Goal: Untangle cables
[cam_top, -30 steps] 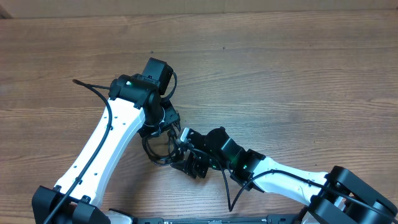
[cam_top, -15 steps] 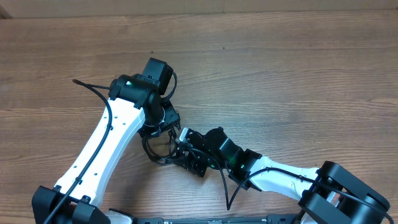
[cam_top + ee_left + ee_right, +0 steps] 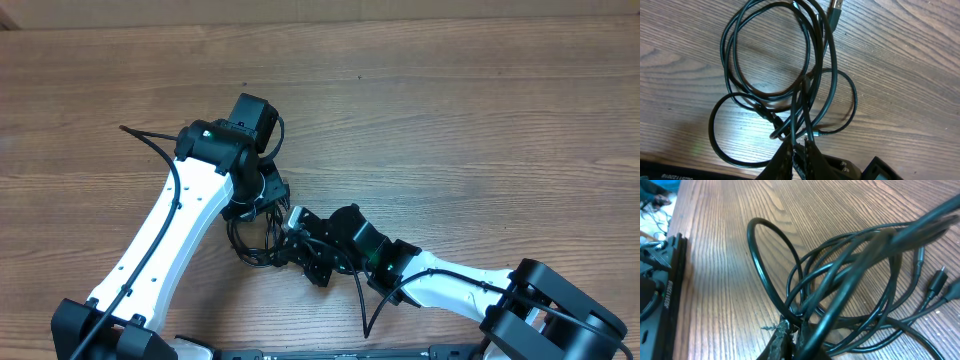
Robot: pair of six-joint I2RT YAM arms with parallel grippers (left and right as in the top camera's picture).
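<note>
Where our left gripper meets the cables, its jaws are pressed together on several strands right at their tips. Our right gripper also pinches strands, low in the tangle. Beyond both, we see loose loops lying on the wooden table, with a plug end farthest out.

1. Your table is brown wood with the grain running left to right, seen from overhead.
2. The cables lie on it near the front edge as a loose tangle of thin black loops that overlap and cross.
3. One metal plug rests on the wood at the tangle's edge.
4. A black rail runs along the table's near edge.
</note>
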